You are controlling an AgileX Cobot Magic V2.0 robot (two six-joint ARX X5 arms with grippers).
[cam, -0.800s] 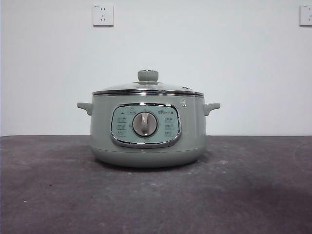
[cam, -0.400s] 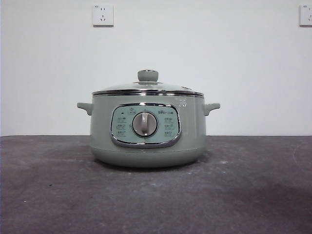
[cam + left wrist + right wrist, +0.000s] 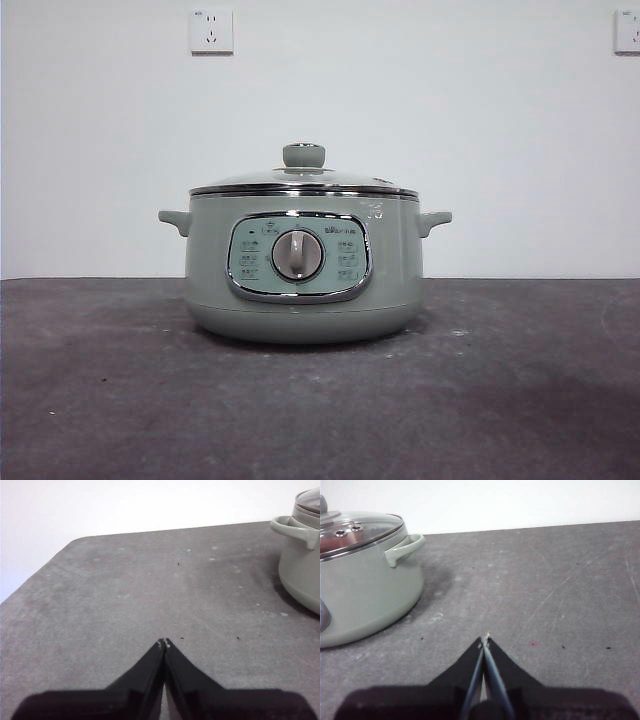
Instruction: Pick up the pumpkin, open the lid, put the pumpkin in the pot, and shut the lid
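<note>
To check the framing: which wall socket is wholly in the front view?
The left socket, up left of the pot, is whole; the right socket is cut by the picture's edge.

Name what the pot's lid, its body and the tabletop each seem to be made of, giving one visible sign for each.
Lid: clear glass with a chrome rim; small holes and a reddish shape show through it. Pot: smooth sage-green shell, painted metal or plastic, with soft highlights only. Table: dark grey, matte, stone-like or laminate, scuffed and speckled.
</note>
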